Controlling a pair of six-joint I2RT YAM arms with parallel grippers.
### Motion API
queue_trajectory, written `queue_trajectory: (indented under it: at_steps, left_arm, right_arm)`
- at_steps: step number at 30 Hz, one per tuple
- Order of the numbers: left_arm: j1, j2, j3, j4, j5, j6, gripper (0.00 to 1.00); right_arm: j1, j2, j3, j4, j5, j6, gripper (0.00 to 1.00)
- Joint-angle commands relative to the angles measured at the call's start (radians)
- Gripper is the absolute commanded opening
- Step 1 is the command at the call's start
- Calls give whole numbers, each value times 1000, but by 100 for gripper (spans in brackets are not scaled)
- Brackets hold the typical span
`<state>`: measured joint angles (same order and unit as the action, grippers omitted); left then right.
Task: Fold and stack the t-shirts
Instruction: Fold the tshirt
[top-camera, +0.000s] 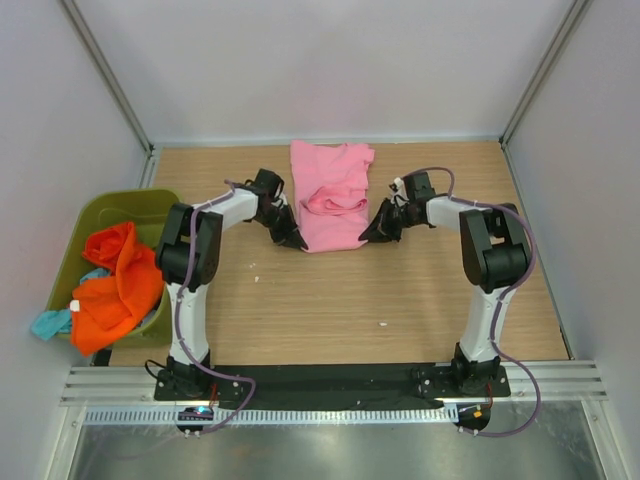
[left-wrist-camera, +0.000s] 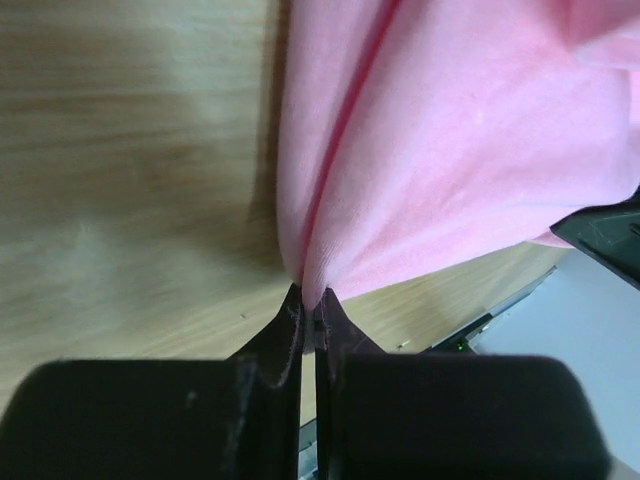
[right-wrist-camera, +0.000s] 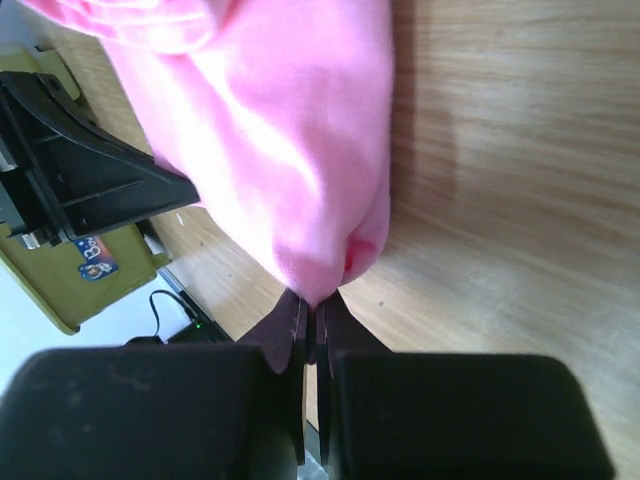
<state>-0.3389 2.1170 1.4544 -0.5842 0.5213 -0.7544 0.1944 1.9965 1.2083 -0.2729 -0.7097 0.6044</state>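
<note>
A bright pink t-shirt (top-camera: 330, 195) lies partly folded at the back middle of the table. My left gripper (top-camera: 297, 241) is shut on its near left corner, and the left wrist view shows the pink cloth (left-wrist-camera: 450, 150) pinched between the black fingers (left-wrist-camera: 290, 330). My right gripper (top-camera: 368, 236) is shut on the near right corner, with pink cloth (right-wrist-camera: 290, 150) bunched at its fingertips (right-wrist-camera: 340, 320). An orange t-shirt (top-camera: 118, 285) and a teal one (top-camera: 50, 323) lie heaped in and over the olive-green bin (top-camera: 130, 207).
The olive-green bin stands at the table's left edge beside the left arm. Grey walls enclose the table on three sides. A black rail and arm bases (top-camera: 330, 378) run along the near edge.
</note>
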Motion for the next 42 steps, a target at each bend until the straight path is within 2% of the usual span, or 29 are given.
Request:
queue_trajectory:
  at_steps: [1, 7, 14, 26, 31, 34, 35, 37, 38, 39, 40, 41, 42]
  left_arm:
    - [-15, -126, -6, 3, 28, 9, 0]
    - [-55, -294, -20, 20, 3, 35, 0]
    - [-91, -397, -15, -26, -26, 84, 0]
    - [-97, -462, -114, -32, -63, 101, 0]
    - [-63, -404, -68, -8, -57, 90, 0]
    - [-29, -335, 67, -8, -52, 105, 0]
    - [-20, -275, 110, -9, -52, 107, 0]
    - [0, -204, 278, -9, -69, 131, 0]
    - [4, -121, 347, -8, -82, 139, 0]
    - [15, -79, 471, 9, -102, 150, 0]
    - [17, -27, 548, 9, -122, 170, 0]
    - [17, 18, 613, 9, -153, 228, 4]
    - [17, 91, 665, 12, -193, 249, 16]
  right_arm:
    - [-7, -142, 25, -15, -30, -8, 1]
    - [-7, -299, -41, -26, -59, 37, 2]
    - [-7, -425, -69, -69, -76, 55, 2]
    - [-7, -493, -165, -92, -48, 31, 1]
    - [-9, -458, -139, -74, -40, 26, 1]
    - [-21, -398, -18, -40, -36, 37, 1]
    - [-26, -334, 29, -32, -34, 34, 1]
    - [-33, -242, 213, -26, -21, 12, 2]
    - [-36, -129, 287, -26, -13, 2, 1]
    - [-41, -73, 438, -22, -5, -6, 2]
    - [-46, -18, 514, -16, -5, -17, 2]
    - [-47, 43, 590, -17, 16, -34, 7]
    - [-49, 121, 711, -46, 50, -47, 35]
